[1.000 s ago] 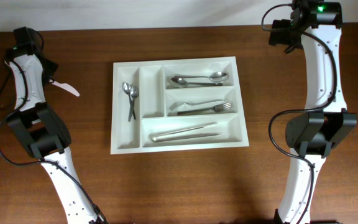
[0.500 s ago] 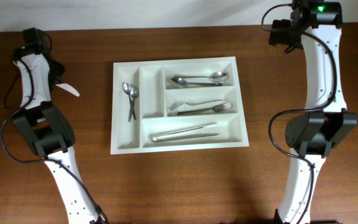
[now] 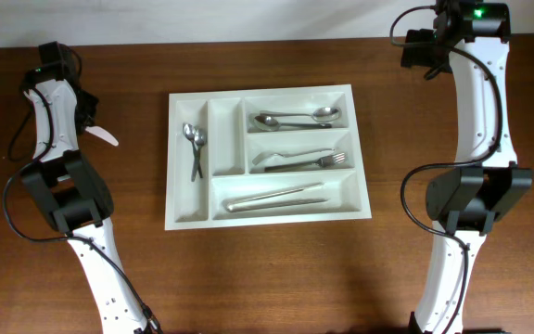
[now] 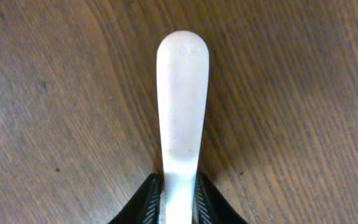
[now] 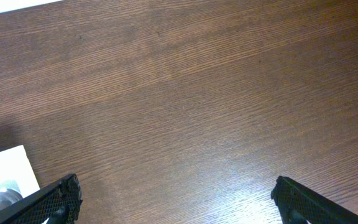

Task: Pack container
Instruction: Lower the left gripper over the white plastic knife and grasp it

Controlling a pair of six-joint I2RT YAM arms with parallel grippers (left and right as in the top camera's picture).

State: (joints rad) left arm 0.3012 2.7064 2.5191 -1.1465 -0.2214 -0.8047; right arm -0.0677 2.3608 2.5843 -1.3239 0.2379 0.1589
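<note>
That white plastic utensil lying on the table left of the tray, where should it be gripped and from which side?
Pinch the white utensil across its narrow shaft, not the wider rounded end, coming straight down from above. It lies flat on the table, so only its thin side edges can be pinched. The left gripper sits with a finger on each side there.

The white five-compartment tray (image 3: 222, 139) lies flat, with metal cutlery (image 3: 295, 119) in four compartments; a white plastic utensil (image 3: 106, 135) lies apart, to its left.
</note>
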